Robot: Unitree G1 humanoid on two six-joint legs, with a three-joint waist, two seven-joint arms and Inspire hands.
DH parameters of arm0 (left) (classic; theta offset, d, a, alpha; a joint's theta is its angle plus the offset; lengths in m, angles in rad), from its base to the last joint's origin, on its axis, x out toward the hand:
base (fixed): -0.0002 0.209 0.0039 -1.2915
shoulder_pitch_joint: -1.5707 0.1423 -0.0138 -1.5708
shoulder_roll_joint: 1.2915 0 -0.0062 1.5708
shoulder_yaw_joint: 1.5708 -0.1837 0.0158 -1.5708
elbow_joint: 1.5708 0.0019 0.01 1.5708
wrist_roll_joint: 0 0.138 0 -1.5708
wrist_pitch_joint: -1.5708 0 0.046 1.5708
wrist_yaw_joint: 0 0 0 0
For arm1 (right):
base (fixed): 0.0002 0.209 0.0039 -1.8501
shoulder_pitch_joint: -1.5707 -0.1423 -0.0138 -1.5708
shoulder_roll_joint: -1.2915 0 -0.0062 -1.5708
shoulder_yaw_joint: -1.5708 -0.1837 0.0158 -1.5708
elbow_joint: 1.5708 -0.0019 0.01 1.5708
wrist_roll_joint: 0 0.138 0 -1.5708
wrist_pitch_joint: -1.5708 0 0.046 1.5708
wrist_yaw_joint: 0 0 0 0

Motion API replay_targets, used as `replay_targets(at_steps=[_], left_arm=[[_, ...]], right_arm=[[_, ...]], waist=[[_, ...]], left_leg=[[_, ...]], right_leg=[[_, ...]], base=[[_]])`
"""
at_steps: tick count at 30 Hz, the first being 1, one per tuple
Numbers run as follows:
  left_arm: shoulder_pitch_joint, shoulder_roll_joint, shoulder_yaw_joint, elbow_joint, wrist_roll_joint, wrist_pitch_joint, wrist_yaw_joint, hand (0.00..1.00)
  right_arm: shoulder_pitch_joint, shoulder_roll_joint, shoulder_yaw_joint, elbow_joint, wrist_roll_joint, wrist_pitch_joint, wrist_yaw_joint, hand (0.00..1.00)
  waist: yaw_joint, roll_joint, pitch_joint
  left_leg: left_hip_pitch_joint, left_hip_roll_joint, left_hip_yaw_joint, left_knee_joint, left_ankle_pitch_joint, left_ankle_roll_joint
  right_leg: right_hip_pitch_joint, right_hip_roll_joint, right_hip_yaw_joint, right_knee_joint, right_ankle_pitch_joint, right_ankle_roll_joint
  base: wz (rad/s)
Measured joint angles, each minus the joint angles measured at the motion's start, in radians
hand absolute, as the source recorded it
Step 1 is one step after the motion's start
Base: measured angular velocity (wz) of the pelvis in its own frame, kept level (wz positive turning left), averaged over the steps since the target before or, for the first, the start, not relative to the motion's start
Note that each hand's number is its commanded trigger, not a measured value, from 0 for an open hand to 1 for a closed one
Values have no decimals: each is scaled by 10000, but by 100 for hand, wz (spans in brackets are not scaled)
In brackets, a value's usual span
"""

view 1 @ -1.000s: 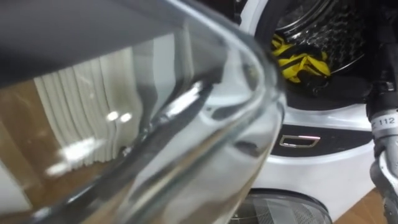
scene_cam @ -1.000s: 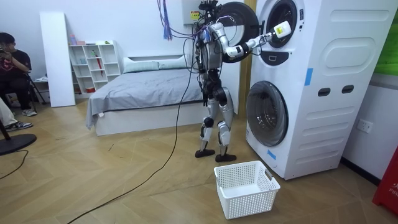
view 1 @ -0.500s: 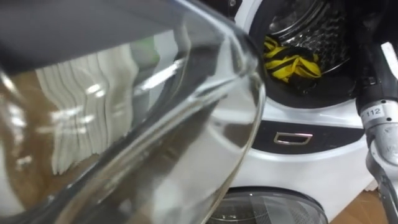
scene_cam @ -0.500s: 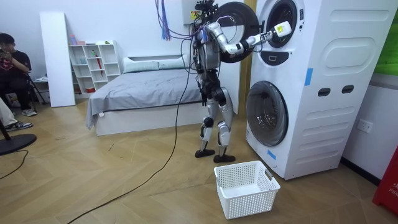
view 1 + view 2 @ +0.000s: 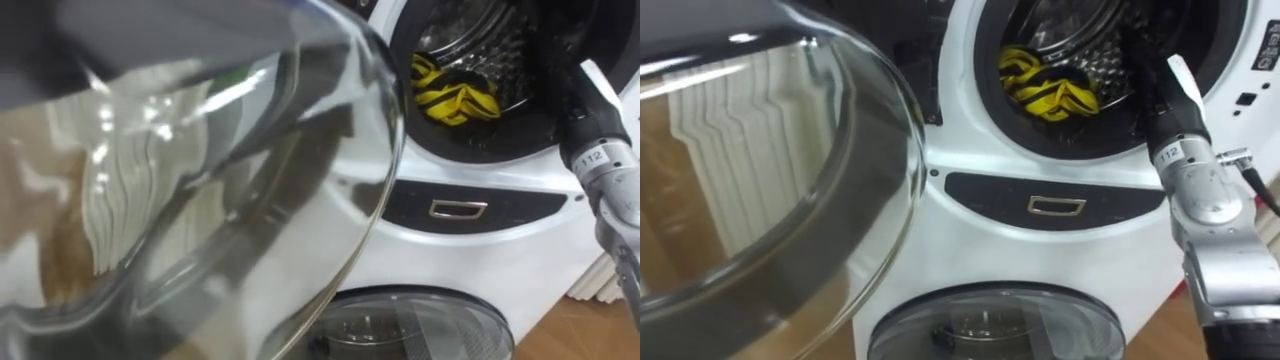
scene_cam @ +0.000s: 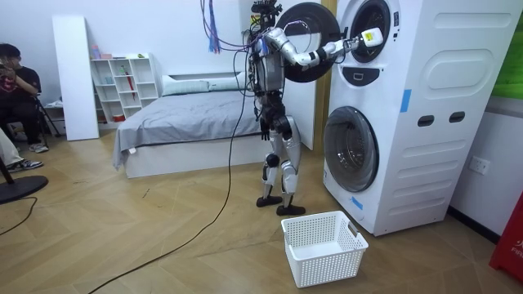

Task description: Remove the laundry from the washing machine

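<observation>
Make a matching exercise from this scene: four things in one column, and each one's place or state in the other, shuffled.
Things
1. cloth
2. upper door
3. lower door
4. basket

Place or state
A. shut
B. on the floor before the washer
C. in the upper drum
D. swung open

Pairs: 1-C, 2-D, 3-A, 4-B
</observation>
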Motion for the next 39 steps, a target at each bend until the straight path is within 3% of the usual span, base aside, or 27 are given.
replay_targets(at_steps=[14, 19, 21, 26, 39], left_arm=[[-251, 210, -8, -213, -1, -48, -224, 0], [-424, 282, -40, -189, -12, -93, -228, 0], [-369, 319, -221, -175, -83, -92, -212, 0], [-327, 562, -953, 52, -419, -94, -232, 0], [-439, 599, -1177, 325, -484, -267, -620, 0]], right_arm=[[-78, -432, 195, -30, -515, 59, 986, 0], [-105, -508, 257, -33, -597, 59, 1385, 0], [-221, -852, 281, -34, -644, 116, 1467, 0], [-679, -895, 810, -187, -1041, 140, 1482, 0], [-681, -1053, 1301, -1375, -1684, 134, 1635, 0]], waist=[[260, -99, -30], [579, -198, -51], [612, -193, -33], [614, -221, 25], [654, -237, 32]], left_leg=[[-36, 30, 43, -35, 119, -159], [-22, 45, -141, -133, 179, -212], [11, 85, -233, -162, 204, -248], [156, 212, -245, -260, 157, -355], [194, 471, -299, -271, 18, -695]], right_leg=[[41, 52, -31, -317, -26, -180], [123, 52, -215, -382, -31, -226], [231, 69, -340, -497, -25, -287], [358, 182, -405, -535, -100, -472], [376, 437, -472, -514, -300, -761]], base=[[-1], [12], [16], [2], [0]])
